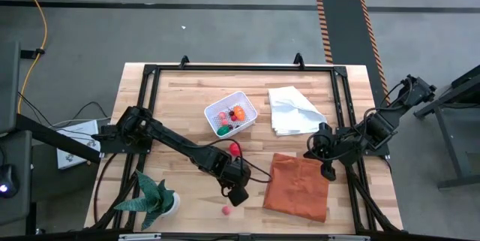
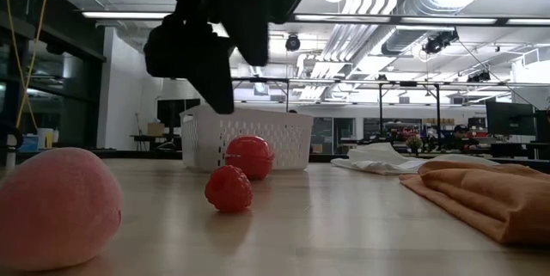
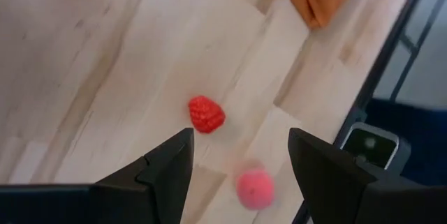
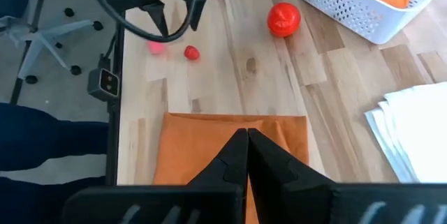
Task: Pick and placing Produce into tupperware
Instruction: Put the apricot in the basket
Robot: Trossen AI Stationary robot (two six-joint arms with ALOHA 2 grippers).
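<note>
Left gripper hangs open and empty above the raspberry, near edge of table; pink ball just beside it, tub farther back. Risk: descending fingers nudge either round piece, rolling it off the table. Right gripper closed, idle over orange cloth.

Wooden table inspected from above. Orange cloth lies at about 4 o'clock, flat with some creases. White cloth, rumpled, at about 2 o'clock, apart from it. Potted plant stands at 8 o'clock, near the table's edge.
</note>
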